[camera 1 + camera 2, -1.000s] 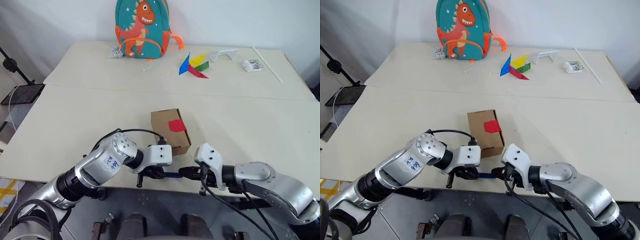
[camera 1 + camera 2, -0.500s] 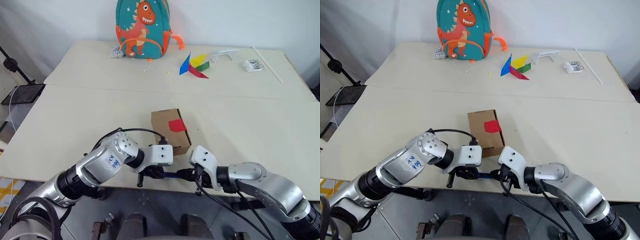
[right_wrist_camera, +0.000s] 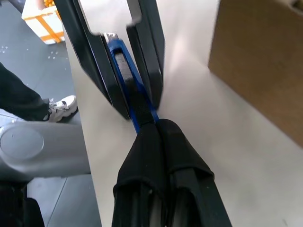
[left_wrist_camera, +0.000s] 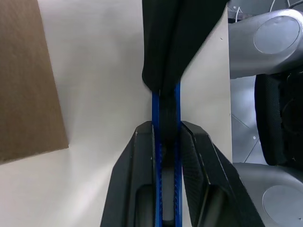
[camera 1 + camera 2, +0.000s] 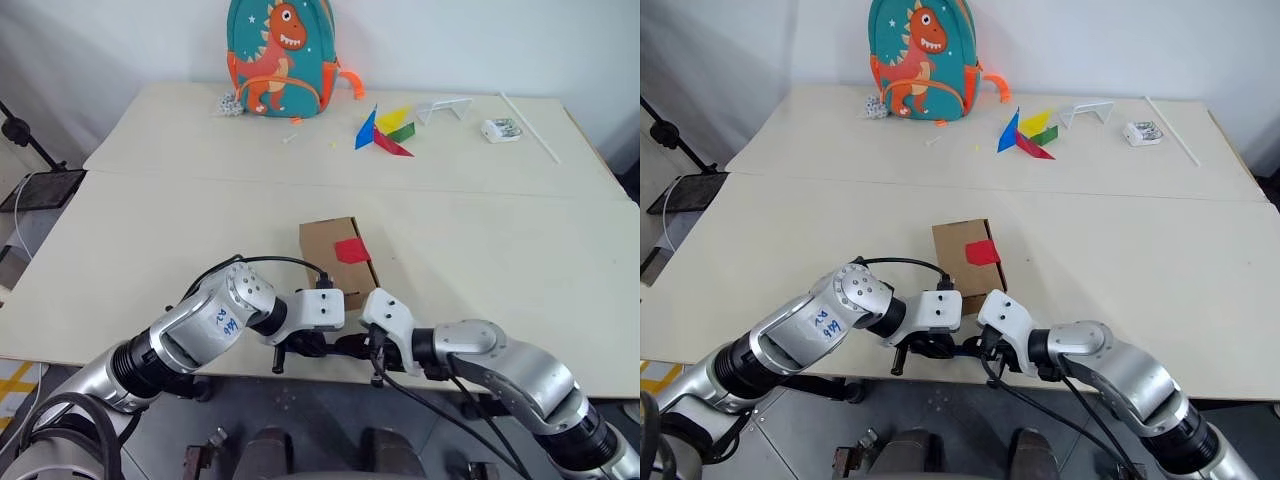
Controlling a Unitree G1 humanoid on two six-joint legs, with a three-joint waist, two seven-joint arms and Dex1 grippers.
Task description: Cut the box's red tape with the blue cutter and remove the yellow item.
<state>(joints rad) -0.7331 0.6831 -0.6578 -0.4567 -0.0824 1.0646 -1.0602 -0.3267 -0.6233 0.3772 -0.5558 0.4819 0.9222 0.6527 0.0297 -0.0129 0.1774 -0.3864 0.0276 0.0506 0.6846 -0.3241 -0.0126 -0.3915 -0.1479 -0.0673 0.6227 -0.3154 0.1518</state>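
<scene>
Left gripper pinched blue cutter (image 4: 165, 156) at table edge; shut right gripper (image 5: 362, 346) pressed against it. Cutter looked stiff, slim, slippery; better grip mid-body.

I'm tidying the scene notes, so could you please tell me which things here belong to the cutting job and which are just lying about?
Belonging to the job:
- box
- red tape on its top
- blue cutter, gripped by the left pincer and pressed by the closed right pincer

Just lying about:
- dinosaur backpack
- coloured paper triangles
- white folded piece
- small white packet
</scene>
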